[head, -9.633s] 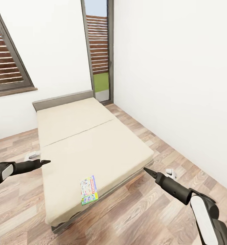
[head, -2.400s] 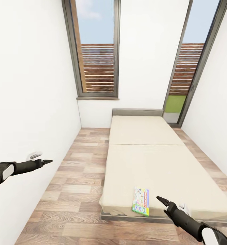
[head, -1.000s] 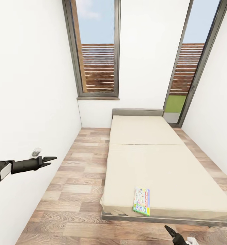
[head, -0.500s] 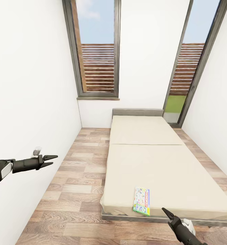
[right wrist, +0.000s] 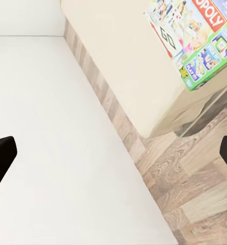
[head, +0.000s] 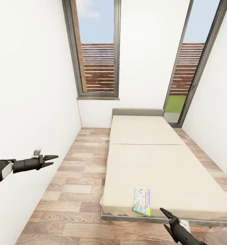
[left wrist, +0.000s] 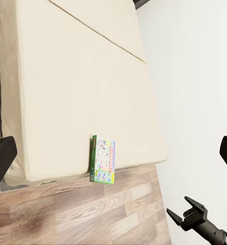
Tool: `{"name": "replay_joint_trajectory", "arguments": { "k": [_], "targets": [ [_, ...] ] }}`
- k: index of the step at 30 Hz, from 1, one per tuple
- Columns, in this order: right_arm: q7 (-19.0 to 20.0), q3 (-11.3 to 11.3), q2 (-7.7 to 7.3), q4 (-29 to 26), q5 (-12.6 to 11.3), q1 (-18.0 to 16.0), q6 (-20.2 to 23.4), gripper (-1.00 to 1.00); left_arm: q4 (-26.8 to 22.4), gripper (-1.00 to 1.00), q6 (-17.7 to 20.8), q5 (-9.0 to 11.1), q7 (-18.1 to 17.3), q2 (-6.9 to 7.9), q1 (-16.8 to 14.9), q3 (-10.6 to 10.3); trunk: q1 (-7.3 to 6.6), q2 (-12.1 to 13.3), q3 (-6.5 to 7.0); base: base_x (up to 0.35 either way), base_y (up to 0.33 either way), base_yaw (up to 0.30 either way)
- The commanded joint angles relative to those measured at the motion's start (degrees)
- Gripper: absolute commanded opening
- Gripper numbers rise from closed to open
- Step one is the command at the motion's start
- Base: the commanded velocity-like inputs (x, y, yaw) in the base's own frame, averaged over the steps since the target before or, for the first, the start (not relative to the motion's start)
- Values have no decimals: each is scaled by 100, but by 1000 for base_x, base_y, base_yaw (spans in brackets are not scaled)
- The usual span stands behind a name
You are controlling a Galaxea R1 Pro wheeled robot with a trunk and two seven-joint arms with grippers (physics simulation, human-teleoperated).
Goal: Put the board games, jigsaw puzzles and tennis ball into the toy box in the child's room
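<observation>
A green-and-white Monopoly board game (head: 141,201) lies flat on the beige bed (head: 150,160), close to the bed's near end. It also shows in the left wrist view (left wrist: 102,159) and the right wrist view (right wrist: 195,38). My right gripper (head: 164,212) hovers open, low over the floor just right of the board game and a little nearer to me. My left gripper (head: 50,160) is open and empty, out over the floor well left of the bed. The table, toy box, jigsaw puzzles and tennis ball are out of view.
White walls (head: 28,102) close in on both sides. A strip of wood-plank floor (head: 76,177) runs between the left wall and the bed. Tall dark-framed windows (head: 98,51) stand behind the grey headboard (head: 138,112).
Over the last second my right gripper has risen from the bottom edge of the head view towards the bed's near end. The left gripper has barely moved. Earlier, the camera swung round to face the bed lengthwise.
</observation>
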Motion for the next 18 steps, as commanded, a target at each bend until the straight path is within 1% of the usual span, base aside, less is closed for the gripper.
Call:
{"name": "replay_joint_trajectory", "arguments": {
  "k": [1, 5, 13, 18],
  "targets": [
    [8, -82, 6, 1, -25, -7, 79, 100, -2, 100, 54, -52, -17, -2, -5, 49, 25, -52, -30, 0, 0, 0],
    [48, -426, 20, -3, -24, -6, 243, 100, 3, 100, 49, -52, -40, 2, -5, 56, 113, -213, -101, 0, 0, 0],
    [62, -676, -2, -6, -9, 41, 269, 100, 6, 100, 48, -52, -21, -3, -5, 51, 289, -534, -245, 0, 0, 0],
    [66, -718, -4, -7, -13, 50, 253, 100, 7, 100, 45, -52, -25, 2, -5, 56, 399, -734, -335, 0, 0, 0]
  ]
}}
